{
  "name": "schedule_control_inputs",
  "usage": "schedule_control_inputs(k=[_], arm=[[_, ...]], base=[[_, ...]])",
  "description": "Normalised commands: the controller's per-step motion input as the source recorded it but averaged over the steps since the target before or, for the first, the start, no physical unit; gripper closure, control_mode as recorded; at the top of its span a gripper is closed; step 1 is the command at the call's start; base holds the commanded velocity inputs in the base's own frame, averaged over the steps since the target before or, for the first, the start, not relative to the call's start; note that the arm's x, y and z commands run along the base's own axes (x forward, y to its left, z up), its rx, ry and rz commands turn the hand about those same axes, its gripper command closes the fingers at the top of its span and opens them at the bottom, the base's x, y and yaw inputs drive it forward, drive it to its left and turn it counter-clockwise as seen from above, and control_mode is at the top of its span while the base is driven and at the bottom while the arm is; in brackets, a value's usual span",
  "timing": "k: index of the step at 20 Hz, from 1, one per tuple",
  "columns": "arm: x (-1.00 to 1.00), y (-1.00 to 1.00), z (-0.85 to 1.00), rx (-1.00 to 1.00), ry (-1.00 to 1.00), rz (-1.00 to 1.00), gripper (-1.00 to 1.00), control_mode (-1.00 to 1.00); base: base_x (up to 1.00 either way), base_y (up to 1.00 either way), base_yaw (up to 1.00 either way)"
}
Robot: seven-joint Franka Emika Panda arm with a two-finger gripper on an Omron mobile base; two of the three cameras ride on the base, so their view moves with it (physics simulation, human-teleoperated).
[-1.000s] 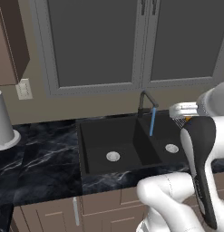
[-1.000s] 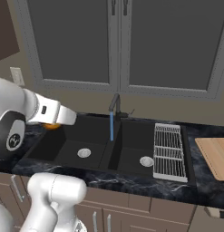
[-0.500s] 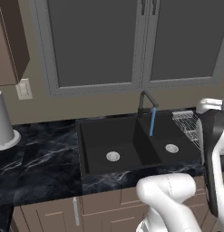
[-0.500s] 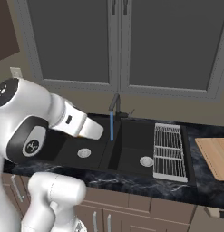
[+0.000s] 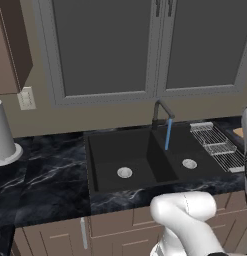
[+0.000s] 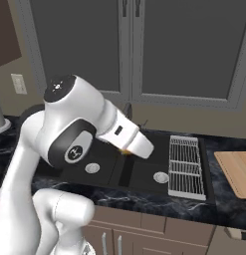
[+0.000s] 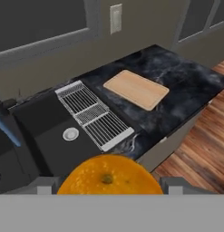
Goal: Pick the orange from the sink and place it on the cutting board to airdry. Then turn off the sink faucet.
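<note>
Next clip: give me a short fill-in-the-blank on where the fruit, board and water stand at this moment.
1. The round bright-orange orange is held in the ____, above the black double-basin sink.
2. The flat tan wooden cutting board has ____ lying on it.
3. The silver wire dish rack lies between the sink and the ____.
4. Blue water runs from the dark gooseneck faucet, so it is ____.

Missing words: pincer; nothing; cutting board; on

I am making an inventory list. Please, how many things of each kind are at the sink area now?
Round bright-orange fruit, held at the gripper: 1
Round silver drains: 2
Dark grey gooseneck faucet: 1
Silver wire dish rack: 1
Light tan wooden cutting board: 1
Total: 6
</note>
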Motion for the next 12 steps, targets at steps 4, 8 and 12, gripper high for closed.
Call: schedule_control_inputs(k=[4,8,12], arm=[[0.09,-0.9,-0.21,0.0,-0.02,-0.09,1.0,-1.0],[0.24,-0.86,-0.01,0.03,0.0,-0.05,1.0,-1.0],[0.49,-0.67,-0.05,0.06,0.0,0.0,1.0,-1.0]], base=[[0.0,0.0,0.0],[0.0,0.0,0.0],[0.0,0.0,0.0]])
